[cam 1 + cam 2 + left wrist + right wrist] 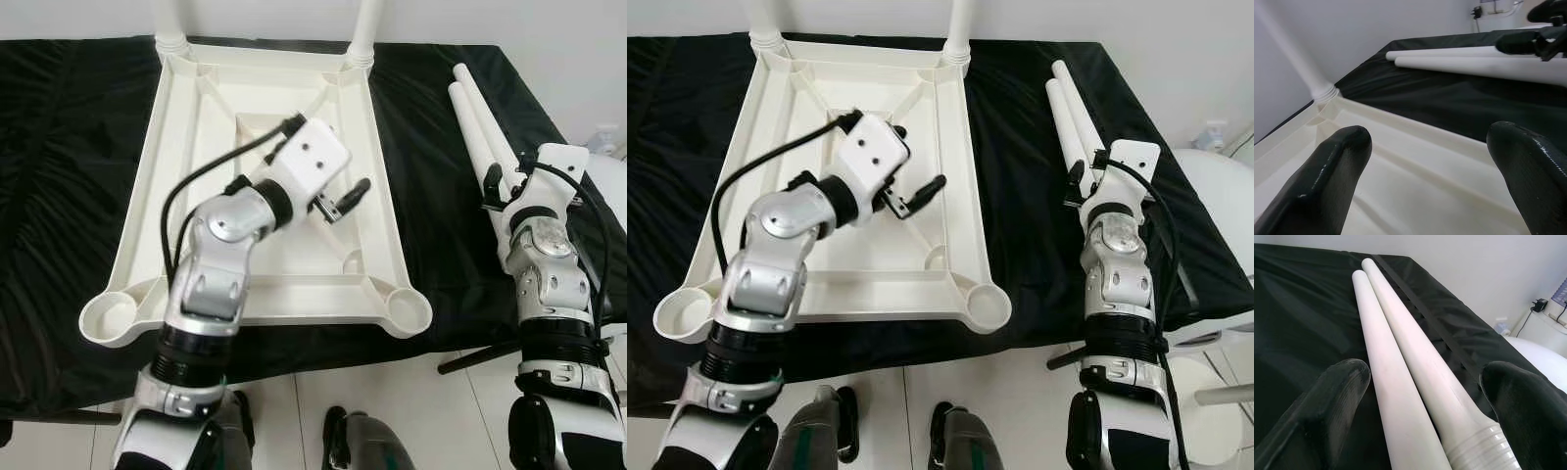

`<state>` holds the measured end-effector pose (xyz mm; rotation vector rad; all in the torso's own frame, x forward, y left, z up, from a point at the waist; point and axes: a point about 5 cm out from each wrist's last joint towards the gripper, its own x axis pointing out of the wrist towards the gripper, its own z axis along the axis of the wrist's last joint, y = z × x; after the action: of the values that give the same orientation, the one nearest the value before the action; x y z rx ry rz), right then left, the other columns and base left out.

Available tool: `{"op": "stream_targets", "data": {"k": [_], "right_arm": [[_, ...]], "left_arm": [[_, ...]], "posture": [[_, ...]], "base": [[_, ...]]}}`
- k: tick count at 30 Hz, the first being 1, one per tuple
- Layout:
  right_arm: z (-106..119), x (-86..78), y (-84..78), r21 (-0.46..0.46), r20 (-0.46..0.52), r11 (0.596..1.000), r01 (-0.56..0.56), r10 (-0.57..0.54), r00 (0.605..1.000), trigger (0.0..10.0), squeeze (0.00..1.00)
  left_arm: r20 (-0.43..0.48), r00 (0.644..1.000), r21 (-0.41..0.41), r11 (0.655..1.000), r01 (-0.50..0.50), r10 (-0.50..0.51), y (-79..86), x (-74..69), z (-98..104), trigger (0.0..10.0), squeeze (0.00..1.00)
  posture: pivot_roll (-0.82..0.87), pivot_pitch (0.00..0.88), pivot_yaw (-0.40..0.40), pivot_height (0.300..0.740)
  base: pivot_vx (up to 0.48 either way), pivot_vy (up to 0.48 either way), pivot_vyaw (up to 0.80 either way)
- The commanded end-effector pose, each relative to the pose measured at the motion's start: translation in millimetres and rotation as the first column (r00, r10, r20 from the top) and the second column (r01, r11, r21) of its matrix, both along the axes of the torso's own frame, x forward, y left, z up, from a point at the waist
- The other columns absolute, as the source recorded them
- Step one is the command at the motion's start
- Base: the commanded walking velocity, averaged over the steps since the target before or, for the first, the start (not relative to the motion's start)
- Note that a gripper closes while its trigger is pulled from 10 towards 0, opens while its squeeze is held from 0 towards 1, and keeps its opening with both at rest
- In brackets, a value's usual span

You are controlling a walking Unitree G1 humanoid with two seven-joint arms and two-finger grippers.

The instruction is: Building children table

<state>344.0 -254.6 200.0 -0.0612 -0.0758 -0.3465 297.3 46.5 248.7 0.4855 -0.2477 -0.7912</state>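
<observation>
Upturned white tabletop (186, 147) on black cloth, 2 legs already standing in far sockets, under left gripper (345, 199), jaws apart, empty. 2 loose legs (1400, 362) lying side by side, long axes running straight ahead between right gripper (1425, 406) open fingers; right arm nearer.

— Where's your left arm?

— My left arm (211, 284) bends up from seven o'clock and reaches toward one o'clock. The wrist is rolled, and my left gripper (345, 201) points between one and two o'clock with its fingers (1327, 171) spread wide, nothing between them.

— And the right?

— My right arm (1117, 294) rises straight from five o'clock toward twelve. My right gripper (1085, 181) points to twelve too, fingers (1327, 411) parted and empty.
</observation>
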Motion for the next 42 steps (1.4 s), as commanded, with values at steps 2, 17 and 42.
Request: {"op": "stream_targets", "data": {"k": [2, 17, 42], "right_arm": [[-5, -0.1, -4.9, 0.048, -0.029, 0.999, 0.027, -0.025, 0.999, 10.0, 0.0], [3, -4.7, -21.3, 0.042, 0.02, 0.975, 0.216, -0.217, 0.976, 10.0, 0.0], [-31, -23.5, -45.6, 0.05, -0.146, 0.868, 0.494, -0.483, 0.864, 10.0, 0.0]], "left_arm": [[0.04, 0.996, -0.031, 0.997, -0.076, 0.078, -3.5, -3.3, 1, 10.0, 0.0], [0.039, 0.995, -0.04, 0.996, -0.086, 0.087, -5.0, -6.7, 3, 10.0, 0.0], [0.032, 0.993, -0.022, 0.994, -0.11, 0.111, -2.1, -8.1, 0, 10.0, 0.0]], "posture": [[0.0, 0.162, -0.042, 0.74], [0.0, 0.175, -0.041, 0.74], [0.01, 0.183, -0.033, 0.74]], "base": [[0.0, 0.0, 0.0], [0.0, 0.0, 0.0], [0.0, 0.0, 0.0]]}}
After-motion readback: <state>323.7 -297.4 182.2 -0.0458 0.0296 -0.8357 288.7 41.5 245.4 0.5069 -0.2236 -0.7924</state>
